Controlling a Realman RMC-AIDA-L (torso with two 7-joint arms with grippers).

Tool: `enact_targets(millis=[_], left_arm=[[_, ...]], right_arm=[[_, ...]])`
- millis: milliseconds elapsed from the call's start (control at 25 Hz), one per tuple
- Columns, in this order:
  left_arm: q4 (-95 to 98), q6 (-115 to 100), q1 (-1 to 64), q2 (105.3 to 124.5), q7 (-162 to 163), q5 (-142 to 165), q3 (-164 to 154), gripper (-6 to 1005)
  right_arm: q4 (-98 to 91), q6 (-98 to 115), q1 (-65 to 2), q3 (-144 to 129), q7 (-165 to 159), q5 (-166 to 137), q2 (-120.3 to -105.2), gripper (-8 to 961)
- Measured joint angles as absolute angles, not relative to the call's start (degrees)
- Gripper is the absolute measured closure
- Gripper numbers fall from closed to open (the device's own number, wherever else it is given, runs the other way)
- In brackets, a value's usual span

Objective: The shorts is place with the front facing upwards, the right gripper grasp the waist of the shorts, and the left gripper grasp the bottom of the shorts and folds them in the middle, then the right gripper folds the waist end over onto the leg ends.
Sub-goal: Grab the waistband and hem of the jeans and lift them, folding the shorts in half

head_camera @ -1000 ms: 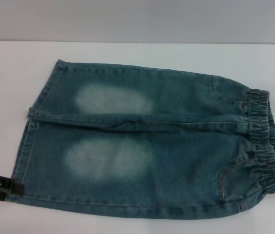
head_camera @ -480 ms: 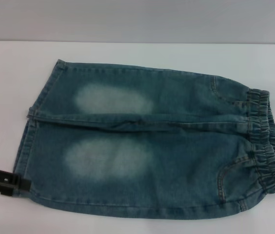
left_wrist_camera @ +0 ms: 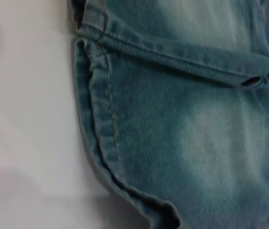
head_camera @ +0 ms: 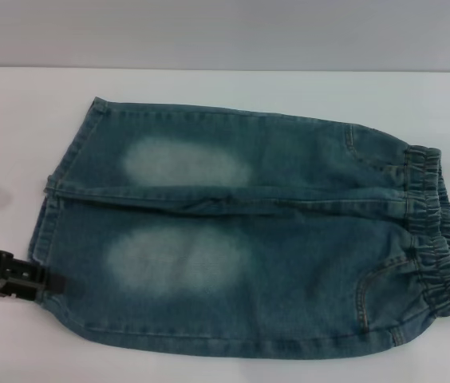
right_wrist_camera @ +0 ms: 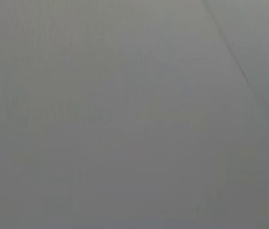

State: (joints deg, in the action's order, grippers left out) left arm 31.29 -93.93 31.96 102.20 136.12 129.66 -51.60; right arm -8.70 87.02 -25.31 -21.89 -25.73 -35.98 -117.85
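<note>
Jaws of the left gripper (head_camera: 49,283) touch the hem (head_camera: 45,239); spread or pinching, I cannot tell. Shorts (head_camera: 273,239) lie flat on the white bench (head_camera: 17,120), waist (head_camera: 432,231) right, bare bench beyond every edge.

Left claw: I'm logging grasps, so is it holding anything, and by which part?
The left claw sits at the near leg hem of the shorts; whether it grips cannot be told.

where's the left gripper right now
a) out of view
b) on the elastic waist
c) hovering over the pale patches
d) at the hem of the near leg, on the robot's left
d: in the head view the left gripper sits at the bottom of the shorts, far from the waist.
</note>
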Motion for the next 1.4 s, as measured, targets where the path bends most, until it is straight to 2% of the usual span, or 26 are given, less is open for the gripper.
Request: enact_targets(millis=[600, 1400], left_arm=[[31.3, -92.9, 33.3, 102.99, 135.4, 129.6, -51.6, 235], [31.4, -92.9, 36.1, 102.77, 135.3, 129.6, -51.1, 235]], right_arm=[[-8.6, 86.2, -25.8, -21.9, -25.8, -36.2, -117.69, 345], [-8.5, 85.7, -25.8, -22.1, -26.6, -36.2, -117.67, 346]])
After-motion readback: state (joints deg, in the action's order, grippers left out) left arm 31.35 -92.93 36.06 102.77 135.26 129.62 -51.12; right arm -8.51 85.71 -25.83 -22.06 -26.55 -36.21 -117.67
